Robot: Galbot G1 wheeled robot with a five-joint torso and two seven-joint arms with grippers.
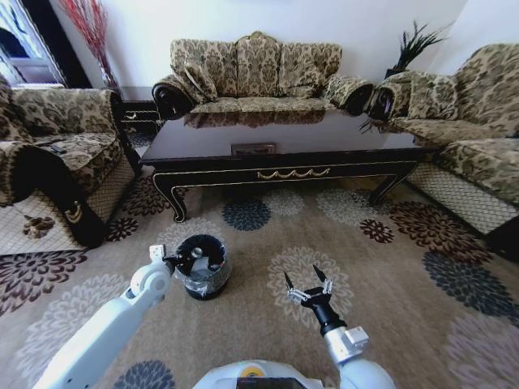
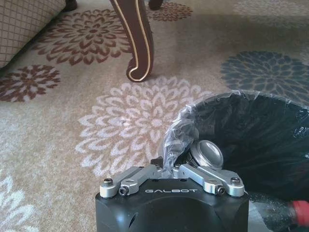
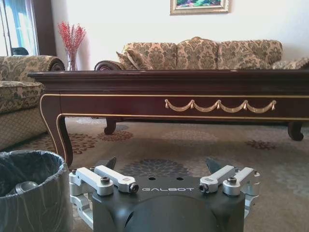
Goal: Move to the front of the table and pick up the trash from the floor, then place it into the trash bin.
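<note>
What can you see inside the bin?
Inside the bin lie a round shiny object beside the left gripper, and a red cap. The liner and gripper hide anything else.

head view looks down; both wrist views, low, share the trash bin [image 2: 251, 130].

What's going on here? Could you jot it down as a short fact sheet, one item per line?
Setting: living room, patterned carpet, sofas around the table
Trash bin: on the carpet in front of the table, lined with a clear bag
Left gripper: at the bin's rim, shut on the clear bag
Right gripper: open, empty, low over the carpet beside the bin
In the bin: a red-capped bottle
</note>
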